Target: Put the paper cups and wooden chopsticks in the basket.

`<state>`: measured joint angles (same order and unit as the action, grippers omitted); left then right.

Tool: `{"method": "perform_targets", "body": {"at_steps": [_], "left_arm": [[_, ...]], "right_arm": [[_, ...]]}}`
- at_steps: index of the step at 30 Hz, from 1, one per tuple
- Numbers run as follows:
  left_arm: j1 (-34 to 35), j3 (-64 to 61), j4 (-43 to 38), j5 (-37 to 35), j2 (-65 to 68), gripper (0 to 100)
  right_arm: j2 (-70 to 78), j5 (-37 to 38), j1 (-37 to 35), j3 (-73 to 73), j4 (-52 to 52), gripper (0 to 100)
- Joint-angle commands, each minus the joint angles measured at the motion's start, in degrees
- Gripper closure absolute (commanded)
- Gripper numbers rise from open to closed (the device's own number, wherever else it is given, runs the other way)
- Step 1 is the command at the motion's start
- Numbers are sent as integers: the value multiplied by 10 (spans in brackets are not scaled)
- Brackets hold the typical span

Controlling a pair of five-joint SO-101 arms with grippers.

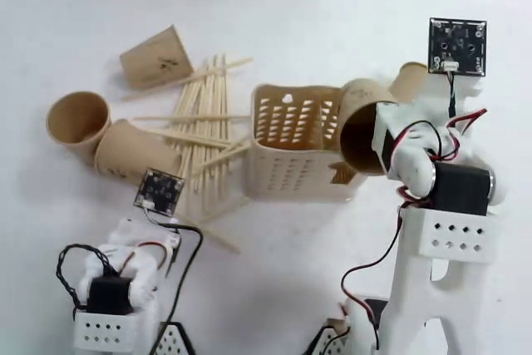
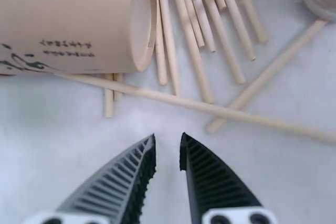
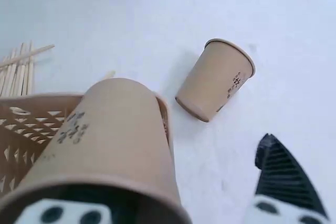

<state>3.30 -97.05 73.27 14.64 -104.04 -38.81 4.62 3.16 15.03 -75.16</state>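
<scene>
A cream slotted basket (image 1: 291,140) stands mid-table. My right gripper (image 1: 371,137) is at its right rim, open. A paper cup (image 3: 115,145) is slipped over one jaw and leans on the basket rim (image 3: 21,109). The black finger (image 3: 283,177) stands well clear of the cup wall. Another cup (image 3: 216,80) lies on the table past the basket. Three cups (image 1: 156,57) (image 1: 77,122) (image 1: 133,154) and a spread of wooden chopsticks (image 1: 208,130) lie left of the basket. My left gripper (image 2: 167,148) sits open over bare table, just short of a cup (image 2: 73,22) and chopsticks (image 2: 210,40).
The table is white. The far edge runs along the top of the high view, with dark clutter behind it. One stray chopstick (image 1: 218,239) lies in front of the basket. Arm bases and cables fill the near edge.
</scene>
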Motion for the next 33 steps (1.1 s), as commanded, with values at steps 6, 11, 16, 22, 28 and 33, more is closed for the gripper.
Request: {"method": "perform_targets", "body": {"at_steps": [6,11,16,22,28,33], "left_arm": [[3,0,3,2,-3,905],[3,0,3,2,-3,905],[3,0,3,2,-3,905],[3,0,3,2,-3,905],[3,0,3,2,-3,905],[3,0,3,2,-3,905]], "right_arm": [[-25,-2,-58,-85,15,690],[-19,-2,-71,-82,73,690],[-25,-2,-70,-56,77,690],[-25,-2,-71,-50,32,690],[-25,-2,-71,-62,24,690],[-24,-2,-68,-62,-20,690]]}}
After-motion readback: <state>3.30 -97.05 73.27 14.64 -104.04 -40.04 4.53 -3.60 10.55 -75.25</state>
